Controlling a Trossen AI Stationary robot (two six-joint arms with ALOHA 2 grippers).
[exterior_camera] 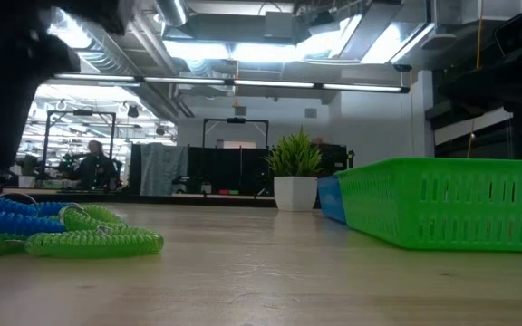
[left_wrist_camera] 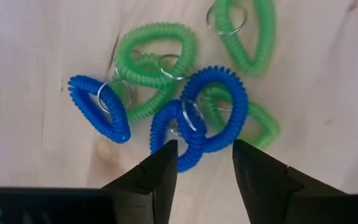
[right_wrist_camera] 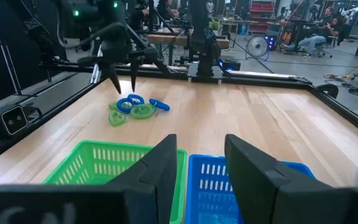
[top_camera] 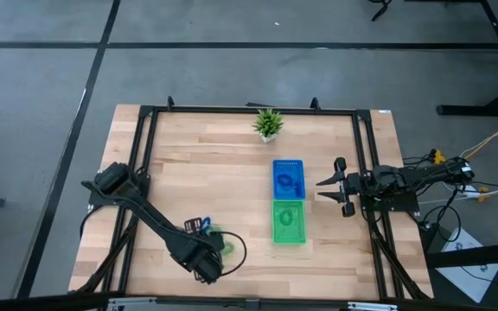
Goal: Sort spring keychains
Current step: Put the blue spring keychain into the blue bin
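Hovering above the near-left part of the wooden table [top_camera: 223, 164], the left gripper [left_wrist_camera: 204, 163] points down at a loose heap of spring keychains [left_wrist_camera: 179, 93], its two dark fingers [left_wrist_camera: 160, 171] spread apart with nothing between them. Pile sits on bare wood, blue and light green coils tangled and overlapping, each with a small metal split ring. One blue keychain [left_wrist_camera: 98, 107] lies at the edge of the heap, touching a green one [left_wrist_camera: 157, 62]; two more blue loops [left_wrist_camera: 213, 106] overlap directly ahead of the fingertips, with green coils under and beside them. From table height, the same heap [exterior_camera: 62, 231] shows as flat blue and green coils resting on the surface, well apart from the trays. Green tray [top_camera: 289, 223] and blue tray [top_camera: 288, 178] sit side by side, touching, right of centre; a blue coil appears to lie in the blue tray and a green one in the green tray. Right gripper [top_camera: 331, 184] waits near the table's right edge, just beside the trays, fingers parted and holding nothing. Small potted plant [top_camera: 268, 123] stands at the far edge. A person [exterior_camera: 91, 165] sits in the room beyond the table.
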